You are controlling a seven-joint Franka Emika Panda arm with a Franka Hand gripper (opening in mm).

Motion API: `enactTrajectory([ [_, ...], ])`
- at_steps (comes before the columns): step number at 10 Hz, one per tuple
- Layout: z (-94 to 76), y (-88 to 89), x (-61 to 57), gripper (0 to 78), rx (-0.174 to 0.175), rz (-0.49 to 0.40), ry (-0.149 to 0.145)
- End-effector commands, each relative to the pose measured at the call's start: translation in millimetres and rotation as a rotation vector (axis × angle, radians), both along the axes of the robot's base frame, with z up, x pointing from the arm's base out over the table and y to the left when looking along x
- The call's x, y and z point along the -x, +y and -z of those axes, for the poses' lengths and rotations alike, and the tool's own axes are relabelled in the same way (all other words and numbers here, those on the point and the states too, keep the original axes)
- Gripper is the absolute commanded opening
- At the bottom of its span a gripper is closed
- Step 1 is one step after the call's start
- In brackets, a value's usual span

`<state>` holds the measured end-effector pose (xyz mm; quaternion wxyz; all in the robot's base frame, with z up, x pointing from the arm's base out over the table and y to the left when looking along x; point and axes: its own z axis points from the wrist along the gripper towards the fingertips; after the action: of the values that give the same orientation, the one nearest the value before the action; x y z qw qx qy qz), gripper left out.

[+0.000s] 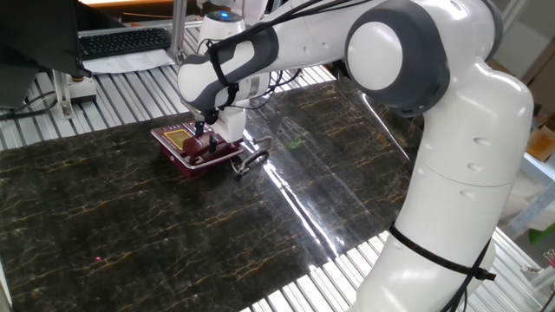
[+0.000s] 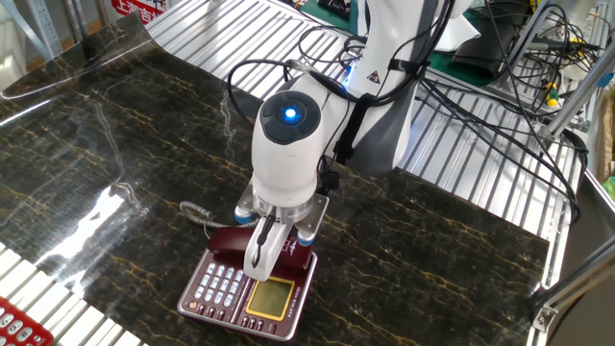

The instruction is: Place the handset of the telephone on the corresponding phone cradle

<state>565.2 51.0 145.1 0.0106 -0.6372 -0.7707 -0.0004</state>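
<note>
The dark red telephone (image 2: 252,296) lies flat on the dark marble mat, its yellowish display and pale keys facing up; it also shows in one fixed view (image 1: 178,143). The dark maroon handset (image 2: 227,239) lies across the far strip of the base, over the phone cradle, which it and the arm hide. My gripper (image 2: 264,252) points straight down and is shut on the handset's middle (image 1: 198,148); I cannot tell whether the handset rests in the cradle or hangs just above it. The thin coiled cord (image 2: 198,213) trails from the handset onto the mat (image 1: 251,160).
A computer keyboard (image 1: 123,41) sits on the slatted metal top behind the mat. Loose cables (image 2: 500,58) hang at the arm's base. A bright red object (image 2: 19,325) shows at the near left corner. The arm's large body (image 1: 460,156) fills the right side.
</note>
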Motion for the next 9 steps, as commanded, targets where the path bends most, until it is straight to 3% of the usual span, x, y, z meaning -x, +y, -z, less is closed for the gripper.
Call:
enactTrajectory([
  [1, -1.4, -0.2, -1.9, 1.1, -0.001, 0.054, -0.017],
  [9, -0.6, -0.5, -2.0, 1.1, 0.002, 0.061, -0.021],
])
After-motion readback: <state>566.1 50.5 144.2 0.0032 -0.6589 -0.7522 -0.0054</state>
